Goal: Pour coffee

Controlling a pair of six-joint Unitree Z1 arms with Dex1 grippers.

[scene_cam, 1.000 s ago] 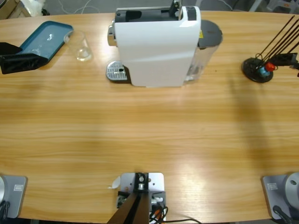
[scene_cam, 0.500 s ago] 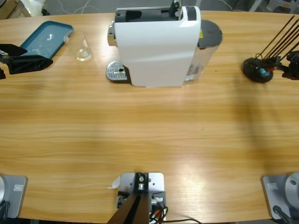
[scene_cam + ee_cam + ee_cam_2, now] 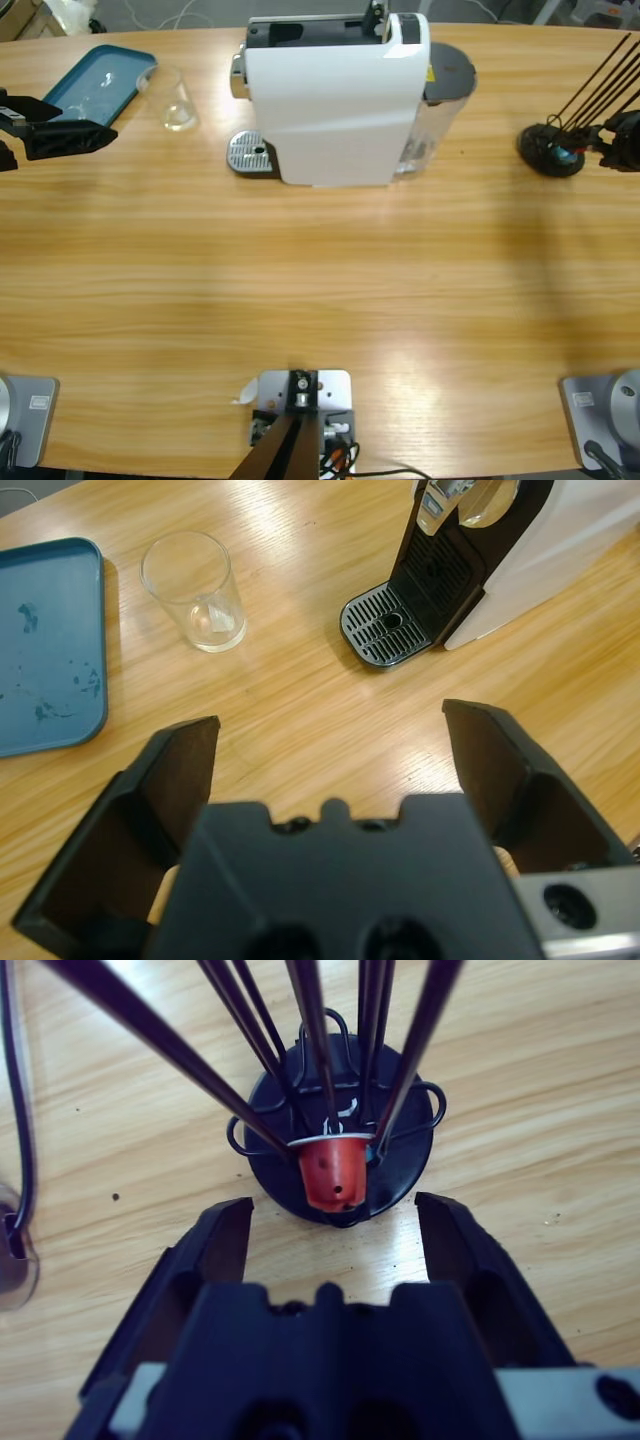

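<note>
Glass [image 3: 178,99] between tray [image 3: 95,80] and machine [image 3: 335,100]; capsule rack [image 3: 551,150] far right.

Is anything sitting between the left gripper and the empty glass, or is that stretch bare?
Bare. In the left wrist view only wooden table lies between the open left gripper and the glass; the blue tray sits off to one side.

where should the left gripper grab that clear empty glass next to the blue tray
Grip the clear glass tumbler across its straight side wall, around mid-height, coming in level from the side. It stands upright and open-topped, with bare table all round it. The blue tray lies apart on one side and the white coffee machine's black drip grate on the other, so the open left gripper facing it has a clear path.
</note>
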